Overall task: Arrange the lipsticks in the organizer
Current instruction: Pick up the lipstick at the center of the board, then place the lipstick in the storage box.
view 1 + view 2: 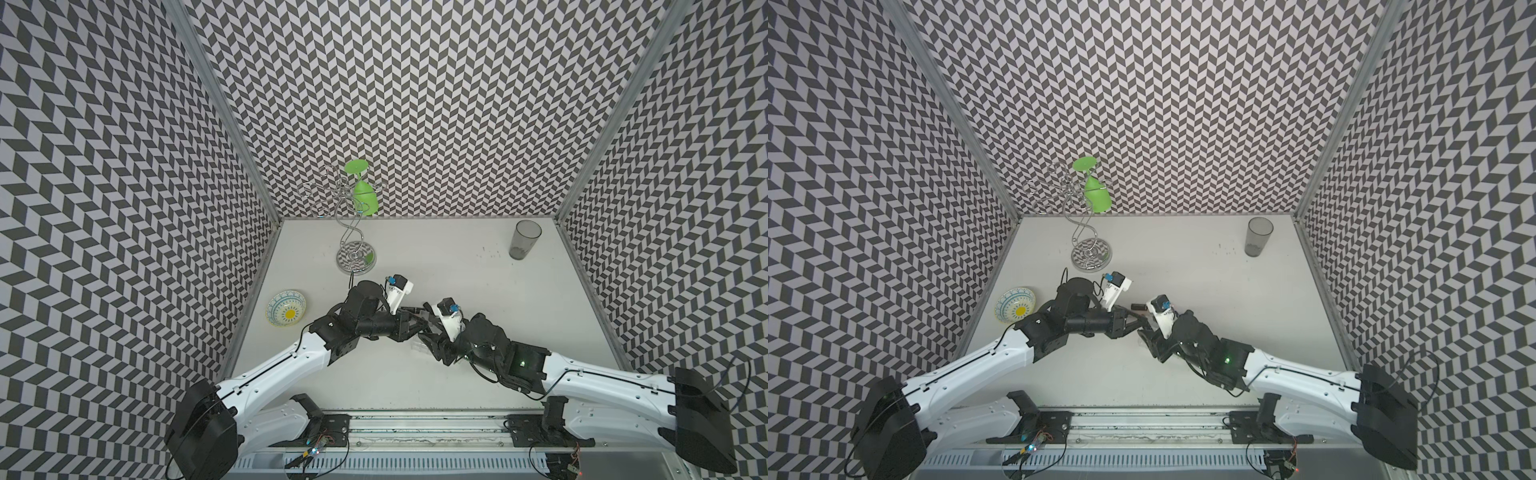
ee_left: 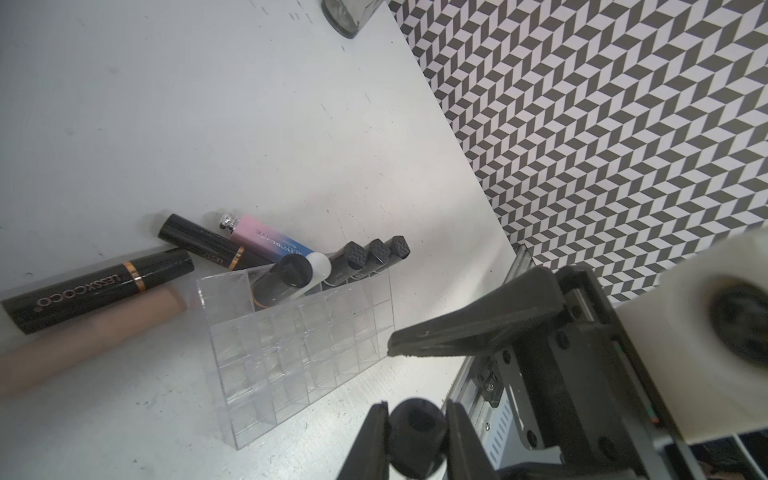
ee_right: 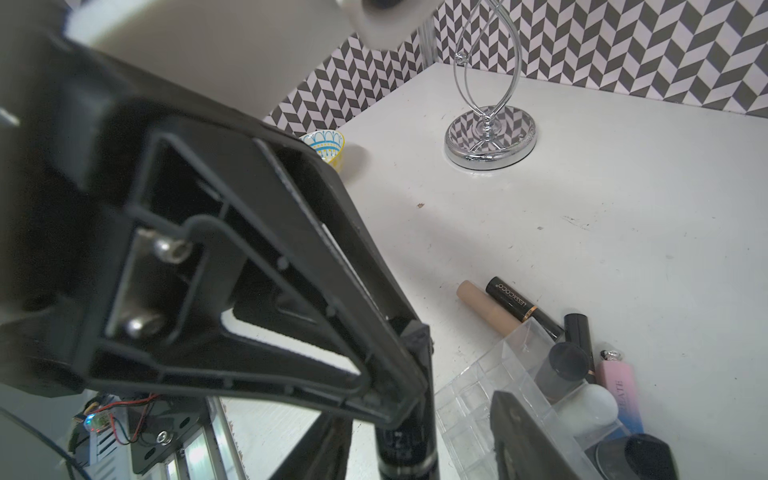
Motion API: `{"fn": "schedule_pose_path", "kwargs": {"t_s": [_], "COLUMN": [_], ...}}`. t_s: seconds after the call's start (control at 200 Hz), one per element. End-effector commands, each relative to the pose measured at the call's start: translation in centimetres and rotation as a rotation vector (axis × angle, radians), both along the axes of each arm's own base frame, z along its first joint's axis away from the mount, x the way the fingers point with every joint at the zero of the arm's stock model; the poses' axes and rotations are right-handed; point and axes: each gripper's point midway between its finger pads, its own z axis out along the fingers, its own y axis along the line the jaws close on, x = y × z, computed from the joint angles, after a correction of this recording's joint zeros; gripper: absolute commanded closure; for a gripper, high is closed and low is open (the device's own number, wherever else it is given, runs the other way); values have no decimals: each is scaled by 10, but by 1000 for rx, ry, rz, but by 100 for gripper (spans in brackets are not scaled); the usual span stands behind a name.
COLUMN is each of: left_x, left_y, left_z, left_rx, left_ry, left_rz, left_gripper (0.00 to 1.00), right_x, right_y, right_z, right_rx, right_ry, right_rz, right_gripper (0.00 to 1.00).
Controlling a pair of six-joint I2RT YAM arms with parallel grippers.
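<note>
Left pincer [image 2: 417, 411]: clamped tight on glossy black lipstick tube [image 2: 417, 436]. Right pincer [image 1: 428, 332]: jaws apparently parted, empty. Clear plastic gridded organizer [image 2: 299, 361]: loose lipsticks [image 2: 104, 286] at its 12 o'clock.

a chrome wire stand [image 1: 356, 258] stood at the back of the white table [image 1: 519, 316], near the left wall, with a green wine glass [image 1: 362, 189] hanging upside down from it. a grey tumbler [image 1: 524, 240] stood upright in the far right corner. a patterned bowl [image 1: 286, 308] with a yellow centre sat by the left edge.
</note>
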Motion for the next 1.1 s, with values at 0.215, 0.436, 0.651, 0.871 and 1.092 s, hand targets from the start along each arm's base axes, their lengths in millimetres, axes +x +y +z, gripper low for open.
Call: {"fn": "schedule_pose_path", "kwargs": {"t_s": [0.215,0.436,0.651,0.871,1.092], "left_x": [48,69,81,93,97], "left_y": [28,19,13,-7,-7], "left_z": [11,5,4,-27,-42], "left_rx": [143,236,315,374,390], "left_ry": [-220,-306,-372,-348,-337], "left_rz": [310,352,425,376,374], "left_gripper": [100,100,100,100,100], "right_x": [-7,-9,-11,-10,-10], "right_y": [-45,-85,-88,-88,-88], "right_z": [49,64,58,52,50], "right_rx": [226,345,338,320,320], "right_ry": [13,-30,-30,-29,-33], "right_rz": [-145,-249,-250,-256,-256], "right_gripper": [40,34,32,32,32]}}
